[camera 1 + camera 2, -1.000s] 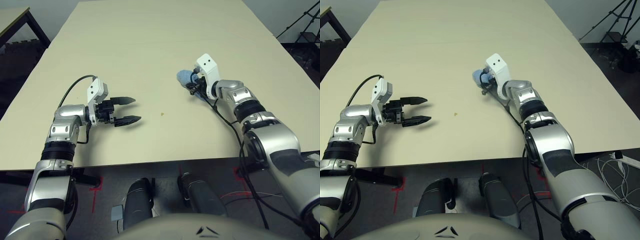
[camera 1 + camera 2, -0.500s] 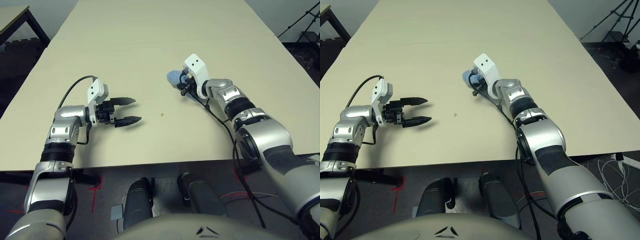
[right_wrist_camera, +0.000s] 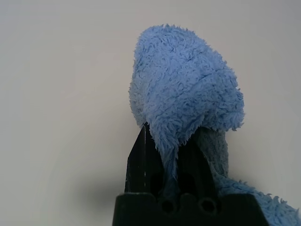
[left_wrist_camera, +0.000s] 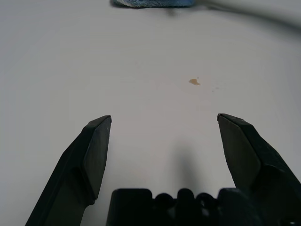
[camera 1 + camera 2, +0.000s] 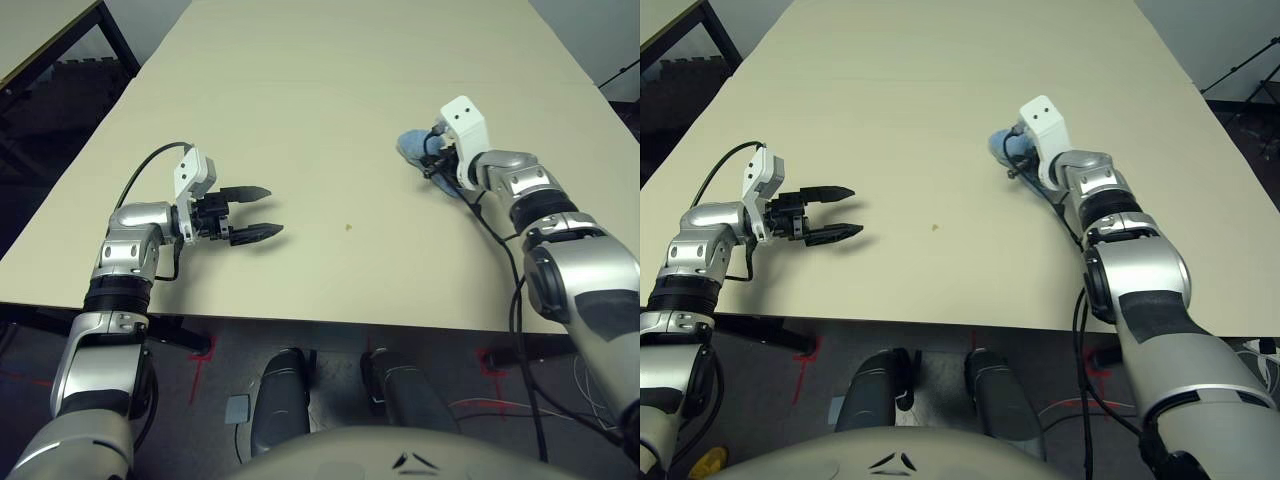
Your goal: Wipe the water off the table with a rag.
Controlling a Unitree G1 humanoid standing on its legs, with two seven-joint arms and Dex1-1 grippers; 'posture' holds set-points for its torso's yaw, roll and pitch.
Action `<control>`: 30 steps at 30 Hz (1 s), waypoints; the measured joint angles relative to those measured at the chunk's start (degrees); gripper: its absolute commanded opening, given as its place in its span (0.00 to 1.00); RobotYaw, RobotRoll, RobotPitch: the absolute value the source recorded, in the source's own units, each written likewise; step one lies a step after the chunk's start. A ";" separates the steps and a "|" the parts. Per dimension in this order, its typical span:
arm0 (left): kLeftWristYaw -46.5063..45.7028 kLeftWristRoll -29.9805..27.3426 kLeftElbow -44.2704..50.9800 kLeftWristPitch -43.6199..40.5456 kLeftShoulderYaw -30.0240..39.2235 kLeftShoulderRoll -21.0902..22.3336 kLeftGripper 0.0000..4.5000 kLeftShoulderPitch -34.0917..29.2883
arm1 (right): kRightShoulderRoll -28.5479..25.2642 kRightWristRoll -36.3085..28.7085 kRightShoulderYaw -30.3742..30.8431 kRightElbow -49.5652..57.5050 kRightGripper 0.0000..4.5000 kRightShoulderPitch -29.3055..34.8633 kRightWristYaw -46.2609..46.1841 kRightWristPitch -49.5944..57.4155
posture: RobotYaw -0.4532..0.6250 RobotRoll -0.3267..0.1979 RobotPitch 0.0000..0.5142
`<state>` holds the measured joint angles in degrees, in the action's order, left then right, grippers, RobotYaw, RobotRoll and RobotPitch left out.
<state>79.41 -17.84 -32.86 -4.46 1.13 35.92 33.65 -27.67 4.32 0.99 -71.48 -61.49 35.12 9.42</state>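
My right gripper [image 3: 164,160] is shut on the light-blue terry rag [image 3: 186,94], which bunches over the fingertips and rests on the cream table [image 5: 330,70] right of centre, where the rag [image 5: 415,147] shows in the left eye view. One small amber drop of water [image 5: 348,226] lies on the table between my arms; the same drop of water [image 4: 194,82] lies ahead of my left gripper. My left gripper [image 5: 262,211] hovers open at the table's left side, nothing between its fingers [image 4: 91,150].
A smaller cream-topped table with a black frame [image 5: 40,40] stands at the far left. The big table's near edge [image 5: 300,318] runs just in front of my arms. A black tripod leg [image 5: 1245,75] stands off to the right.
The camera has shifted. My right gripper moved the rag slightly left and then further to the right, and the rag stays gripped. My left gripper has held still.
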 measured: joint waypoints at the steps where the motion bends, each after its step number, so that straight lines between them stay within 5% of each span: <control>1: 0.06 0.04 -0.55 0.18 -0.06 -0.23 1.00 0.21 | -1.36 -0.03 -0.13 0.02 0.00 0.44 0.05 0.08 | 0.10 0.62 0.26; 9: 0.41 0.63 -3.94 1.72 -0.27 -1.42 1.00 2.46 | -5.83 -4.87 -4.45 4.31 0.00 1.52 7.28 4.90 | 0.09 0.62 0.25; 21: 0.80 1.38 -6.35 3.40 -1.26 -3.96 1.00 3.85 | -19.18 -8.21 -5.01 26.13 0.00 1.80 20.59 20.81 | 0.06 0.62 0.23; 30: 0.89 1.64 -6.65 3.82 -1.26 -3.96 1.00 4.13 | -22.67 -10.58 -3.84 42.52 0.00 9.69 25.61 32.08 | 0.05 0.62 0.23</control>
<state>80.30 -16.20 -39.51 -0.64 -0.13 31.95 37.77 -50.33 -6.27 -2.85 -28.96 -51.80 60.72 41.50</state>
